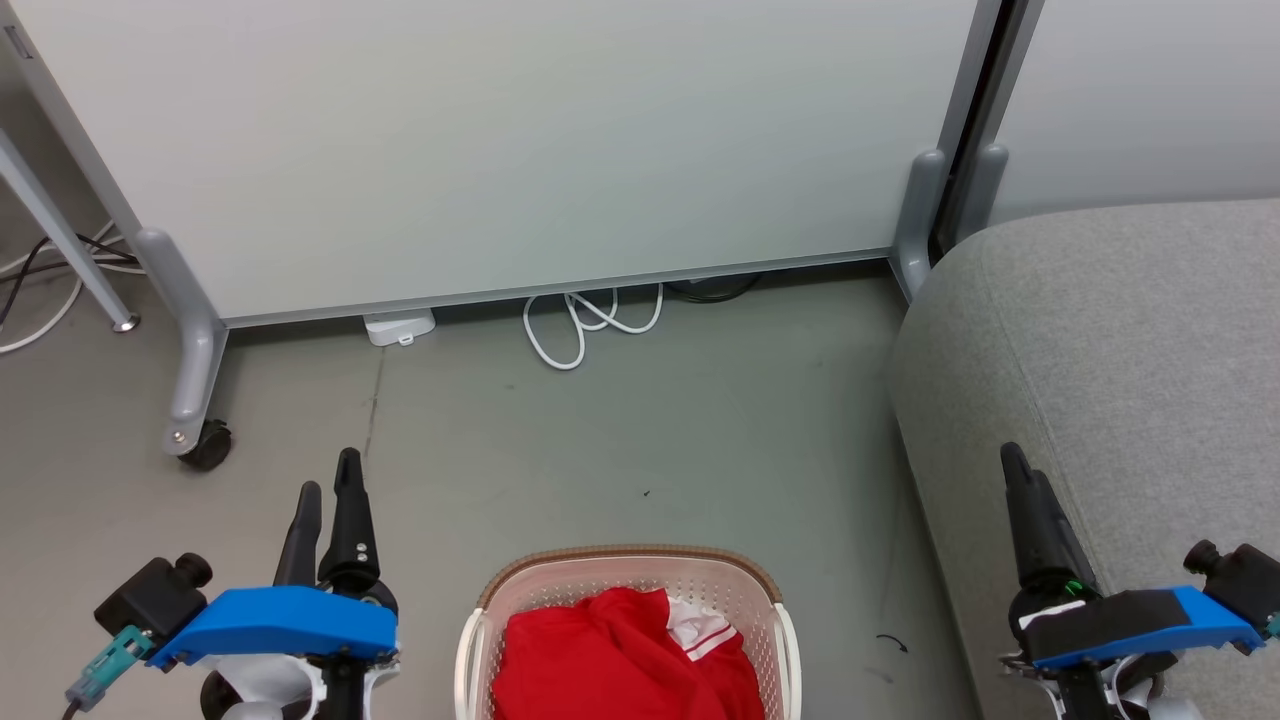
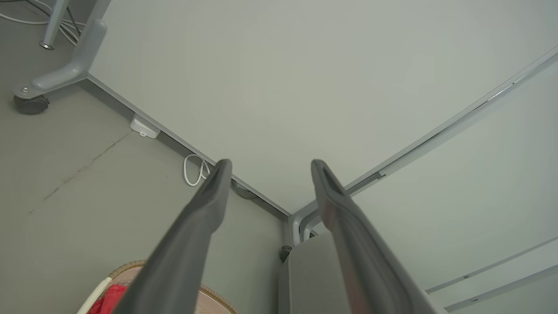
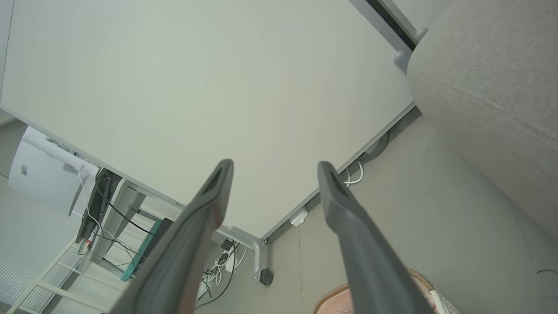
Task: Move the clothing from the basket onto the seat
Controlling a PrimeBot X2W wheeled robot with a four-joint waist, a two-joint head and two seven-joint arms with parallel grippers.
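- The left gripper [image 1: 330, 475], two long dark fingers, stands released, its jaws wide apart and empty. The right gripper [image 1: 1015, 460] is spread the same way.
- Both look parked either side of the work, probably a ready stance before any reach.
- Between the two pairs of jaws, lower down, sits the cream-white perforated plastic basket [image 1: 560, 592] with a brown rim band.
- The soft bright red clothing [image 1: 610, 655] lies crumpled inside it, with white red-striped trim showing.
- The large light grey fabric seat [image 1: 1100, 350] lies just beside the right jaws, likely for a short carry.
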